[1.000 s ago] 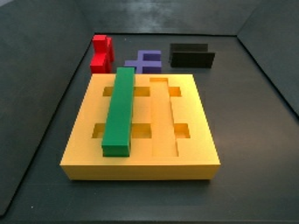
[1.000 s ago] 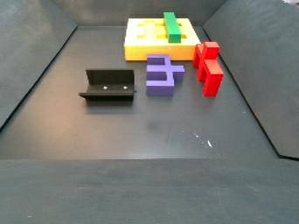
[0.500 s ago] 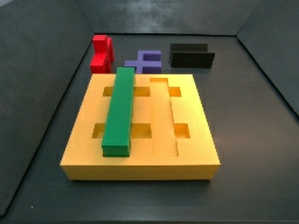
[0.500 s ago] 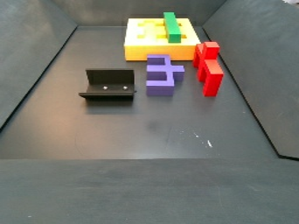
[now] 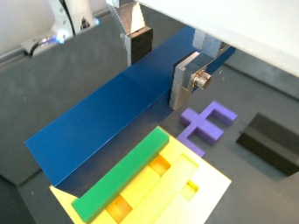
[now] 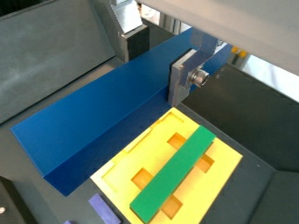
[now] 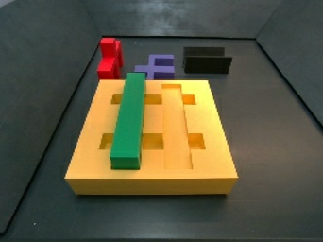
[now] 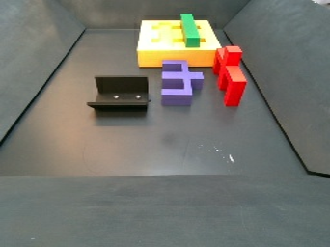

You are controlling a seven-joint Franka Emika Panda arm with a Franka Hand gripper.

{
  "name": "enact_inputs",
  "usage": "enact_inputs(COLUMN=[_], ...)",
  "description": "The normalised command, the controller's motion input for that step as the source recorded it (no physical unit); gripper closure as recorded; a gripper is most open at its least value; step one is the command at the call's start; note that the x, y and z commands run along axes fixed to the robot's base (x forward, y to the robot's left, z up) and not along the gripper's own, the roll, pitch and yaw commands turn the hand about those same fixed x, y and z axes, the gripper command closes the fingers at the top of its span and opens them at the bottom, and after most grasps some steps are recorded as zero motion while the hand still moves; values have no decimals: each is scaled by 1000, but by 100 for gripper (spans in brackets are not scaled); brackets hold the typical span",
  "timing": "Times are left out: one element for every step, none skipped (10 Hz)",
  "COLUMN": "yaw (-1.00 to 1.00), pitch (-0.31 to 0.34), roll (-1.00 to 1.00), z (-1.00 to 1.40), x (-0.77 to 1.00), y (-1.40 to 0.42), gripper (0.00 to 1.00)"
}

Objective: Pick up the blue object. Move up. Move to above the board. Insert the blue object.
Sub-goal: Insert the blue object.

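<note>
1. The red block [image 7: 109,57] stands just past the far end of the yellow board [image 7: 202,165]. In a side view it is at the far left.
2. The green bar [image 7: 128,118] already lies in a long groove of the board. The groove next to it is free.
3. The purple notched block [image 7: 158,65] and the dark fixture [image 7: 207,60] sit on the floor beyond the board.
4. Neither side view shows the arm. Only the wrist views do.
5. There, the gripper [image 5: 163,57] is up high above the board. Its silver fingers [image 5: 187,80] are squeezed on the blue object [image 5: 100,116].
6. The blue object is a long dark blue bar, up in the air over the board.
7. The bar looks hard and stiff, so it should not bend. It looks smooth, so it could slip.
8. The fingers grip it near its middle. The long ends stick out on both sides, so the hold is balanced.
</note>
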Motion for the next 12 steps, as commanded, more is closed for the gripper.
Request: enact_inputs(yaw=[269,283,260,214,191,63,0,0,0,0,49,0], pitch=[-83,-76,-91,-126,-94,-114,-197,-180,-164,-176,-167,-107], roll=[-134,-143,-143,-144,-120,-99,-7,10,64,120,191,197], z=[-800,-786,-760,-737,-811,-851,-874,-874,-889,-831,-726,-780], x=[197,197,220,246,274,297,277,217,0,-17,0,11], y=[-100,-114,-126,-160,-174,-200,-163,-77,0,0,-74,-123], gripper=[100,100,100,100,100,100,100,100,100,100,100,100])
